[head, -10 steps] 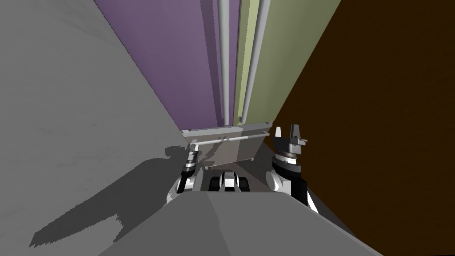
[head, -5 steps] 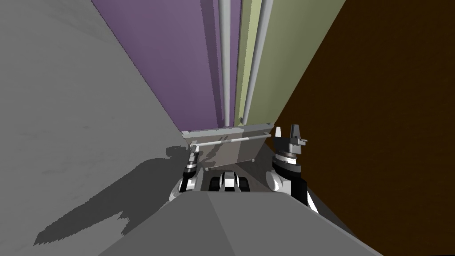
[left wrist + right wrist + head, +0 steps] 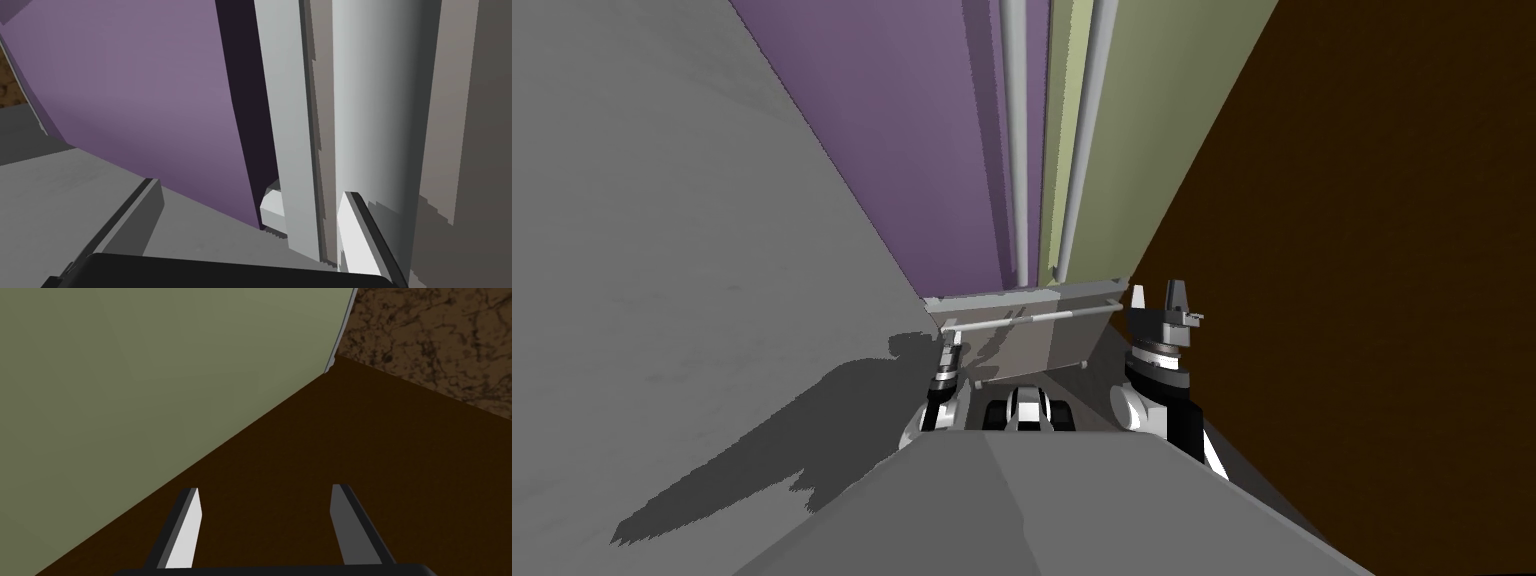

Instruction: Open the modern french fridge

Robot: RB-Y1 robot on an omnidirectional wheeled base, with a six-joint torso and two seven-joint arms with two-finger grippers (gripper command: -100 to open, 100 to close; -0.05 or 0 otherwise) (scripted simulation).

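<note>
Purple door (image 3: pixel 150 100) and the lower drawer's handle (image 3: pixel 285 125), ahead of the left pincer (image 3: pixel 249 189), run off the frame; far ends cut off. Contact between one finger (image 3: pixel 351 237) and the grey bar (image 3: pixel 372 125) behind it: indeterminate.

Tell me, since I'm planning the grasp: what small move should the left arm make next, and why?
Probably ease the left gripper forward towards the grey bar handle of the drawer below the doors. Its open fingers don't frame the bar, and the head view puts it low beside the drawer, short of the bar, so closing now would likely miss.
</note>
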